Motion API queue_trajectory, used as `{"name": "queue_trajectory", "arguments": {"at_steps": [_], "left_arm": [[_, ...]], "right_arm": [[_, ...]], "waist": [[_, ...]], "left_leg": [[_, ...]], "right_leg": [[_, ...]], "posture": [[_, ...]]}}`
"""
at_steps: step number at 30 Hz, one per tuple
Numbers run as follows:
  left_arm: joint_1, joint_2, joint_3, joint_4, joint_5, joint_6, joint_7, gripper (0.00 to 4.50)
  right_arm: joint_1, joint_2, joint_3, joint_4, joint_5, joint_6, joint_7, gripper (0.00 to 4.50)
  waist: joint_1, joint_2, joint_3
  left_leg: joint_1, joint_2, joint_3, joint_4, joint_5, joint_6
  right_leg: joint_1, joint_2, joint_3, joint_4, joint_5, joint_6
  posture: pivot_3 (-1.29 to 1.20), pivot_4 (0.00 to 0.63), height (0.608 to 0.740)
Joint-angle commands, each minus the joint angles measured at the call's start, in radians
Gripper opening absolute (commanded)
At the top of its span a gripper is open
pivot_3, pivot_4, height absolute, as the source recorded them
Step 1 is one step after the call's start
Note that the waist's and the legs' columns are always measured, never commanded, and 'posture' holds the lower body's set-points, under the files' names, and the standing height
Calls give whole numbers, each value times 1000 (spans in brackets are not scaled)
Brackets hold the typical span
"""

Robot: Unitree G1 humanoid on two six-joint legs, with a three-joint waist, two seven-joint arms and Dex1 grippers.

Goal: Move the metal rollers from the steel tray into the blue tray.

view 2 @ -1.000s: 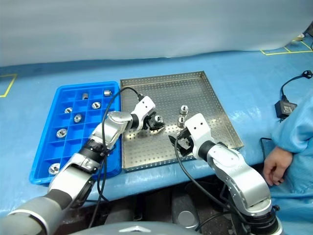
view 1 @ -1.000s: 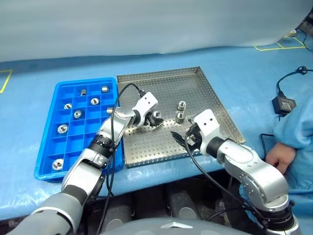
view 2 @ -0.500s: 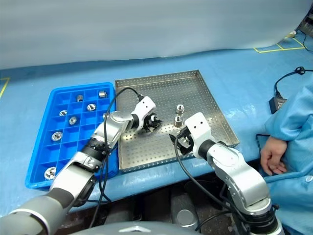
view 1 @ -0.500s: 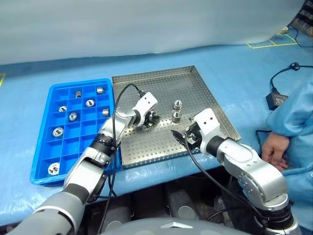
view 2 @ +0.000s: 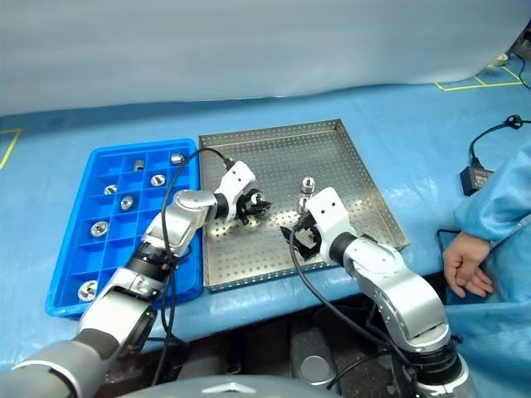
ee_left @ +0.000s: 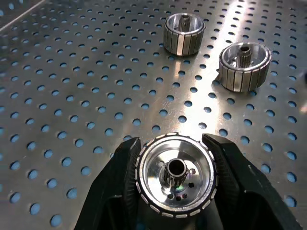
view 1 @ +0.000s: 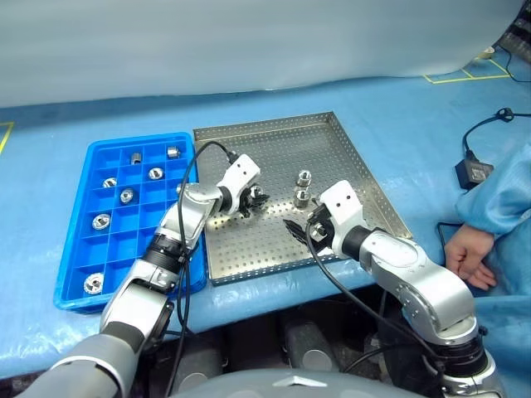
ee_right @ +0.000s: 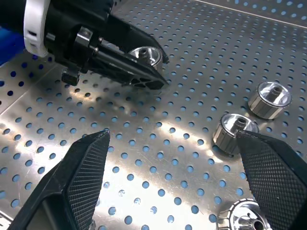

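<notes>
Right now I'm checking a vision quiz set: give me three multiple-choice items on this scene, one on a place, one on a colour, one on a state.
1. The steel tray lies where from the blue tray? A) robot's right B) robot's left C) on top
2. The compartment tray's colour? A) red B) blue C) grey
3. The left gripper is: A) open, empty B) shut on a metal roller C) shut, empty
Answers: 1A, trays sit side by side; 2B, bright blue plastic; 3B, its fingers clamp the roller's sides.
</notes>
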Motion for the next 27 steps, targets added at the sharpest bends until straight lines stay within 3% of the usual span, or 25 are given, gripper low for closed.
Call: {"name": "queue_trajectory", "arguments": {"at_steps": [1,8,15,20,27], "left_arm": [[54,63,50,-278,-75,103,-38,1754],[227,185,153,-684,-65,327,113,1754],[423,181,356,-908,-33,530,319,1754],[539,204,383,-949,-23,582,372,1754],[561,208,361,-922,-2,605,446,1754]], "right_arm": [[-21,16,-12,11,63,-59,86,4405],[-63,29,28,51,122,-150,215,4405],[-133,43,70,170,75,-141,197,4405],[-173,54,83,216,61,-137,189,4405],[-197,66,87,238,40,-134,176,4405]], "waist": [[0,0,0],[53,1,0],[132,0,0],[174,0,0],[197,-1,0]], "left_leg": [[0,0,0,0,0,0],[2,1,0,0,0,0],[2,1,0,0,2,-1],[2,0,-1,0,2,-1],[2,0,-2,0,4,-3]], "right_leg": [[0,0,0,0,0,0],[1,1,0,1,0,0],[1,0,-1,0,0,-2],[2,0,-2,0,-1,-4],[2,0,-4,0,-2,-9]], "posture": [[-174,150,740],[-46,150,740],[50,150,740],[94,150,740],[105,150,740]]}}
